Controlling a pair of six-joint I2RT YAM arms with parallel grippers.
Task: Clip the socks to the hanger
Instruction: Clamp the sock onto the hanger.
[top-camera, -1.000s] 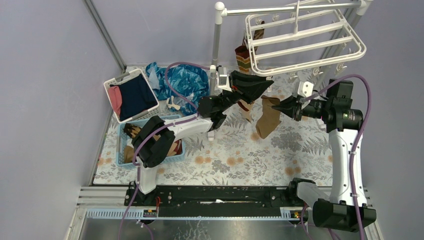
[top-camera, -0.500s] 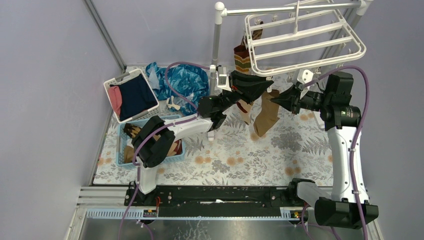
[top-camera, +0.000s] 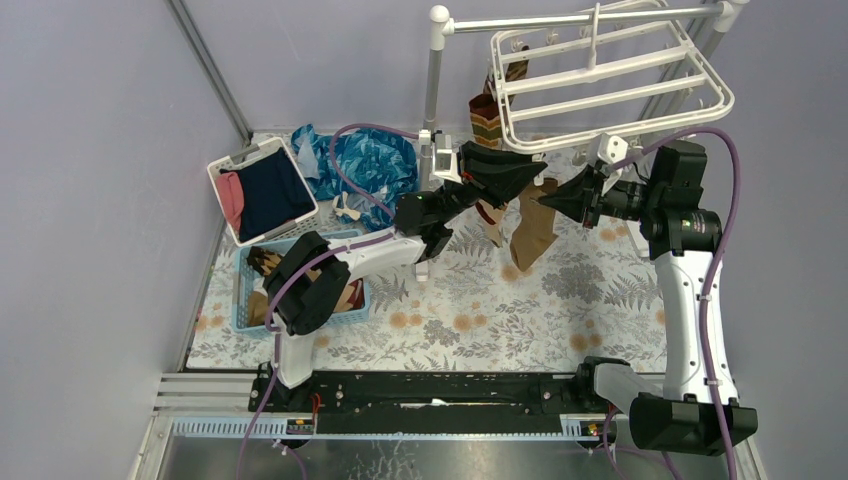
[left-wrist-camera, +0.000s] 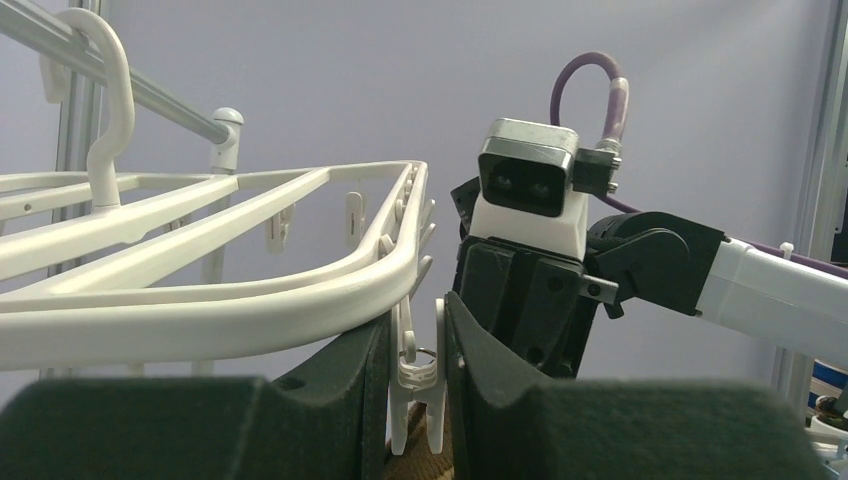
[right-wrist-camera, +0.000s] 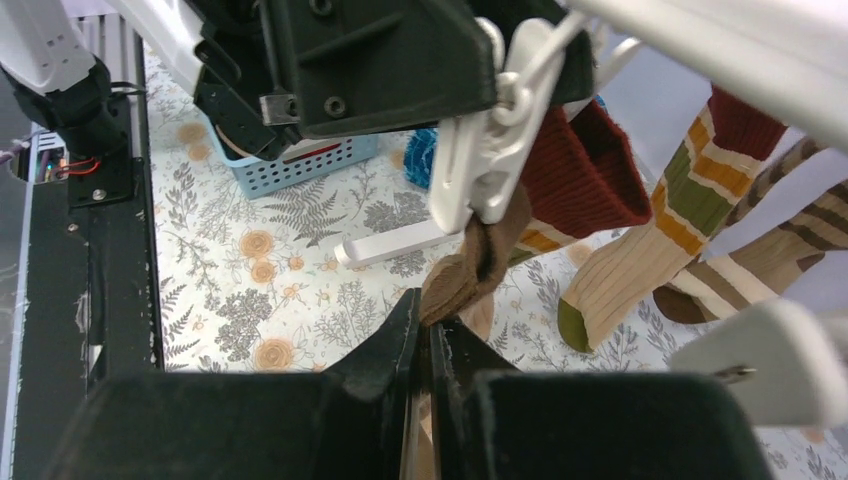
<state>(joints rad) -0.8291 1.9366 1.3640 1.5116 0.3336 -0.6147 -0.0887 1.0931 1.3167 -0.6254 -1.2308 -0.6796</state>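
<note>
In white basket (top-camera: 222, 205): navy, pink clothes (top-camera: 268, 192). In blue basket (top-camera: 240, 290): socks (top-camera: 262, 262). Brown sock (top-camera: 535, 232) hanging straight down from clip (left-wrist-camera: 418, 372) pinched by left tool (left-wrist-camera: 417, 320); right tool (right-wrist-camera: 428, 325) clamped on it.

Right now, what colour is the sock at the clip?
The sock is plain brown; right wrist view.

On my feed I see plain lavender-grey walls (top-camera: 100, 150) enclosing a white fern-and-flower printed tablecloth (top-camera: 480, 320), evenly and softly lit.
</note>
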